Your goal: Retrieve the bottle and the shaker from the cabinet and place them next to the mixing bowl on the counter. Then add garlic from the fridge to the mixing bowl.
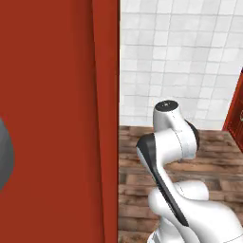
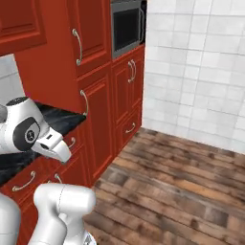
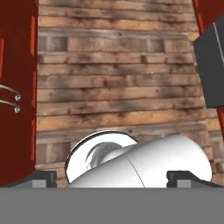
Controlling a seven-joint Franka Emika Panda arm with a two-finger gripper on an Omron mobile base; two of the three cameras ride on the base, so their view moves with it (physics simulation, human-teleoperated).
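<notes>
The gripper (image 3: 112, 177) is seen spread wide and empty, pointed down at the wooden floor (image 3: 118, 87). In the right base view, the counter (image 2: 57, 119) lies at nine o'clock, under red cabinets (image 2: 91, 33) with a built-in microwave (image 2: 127, 26) at twelve o'clock.

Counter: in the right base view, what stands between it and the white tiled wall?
In the right base view, a tall red cupboard unit with a dark built-in microwave stands between the counter and the tiled wall, over the wooden floor.

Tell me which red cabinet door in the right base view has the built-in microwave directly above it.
The far pair of base doors, with two short curved handles meeting at the centre, sits under the microwave; the nearer tall doors have single long handles.
</notes>
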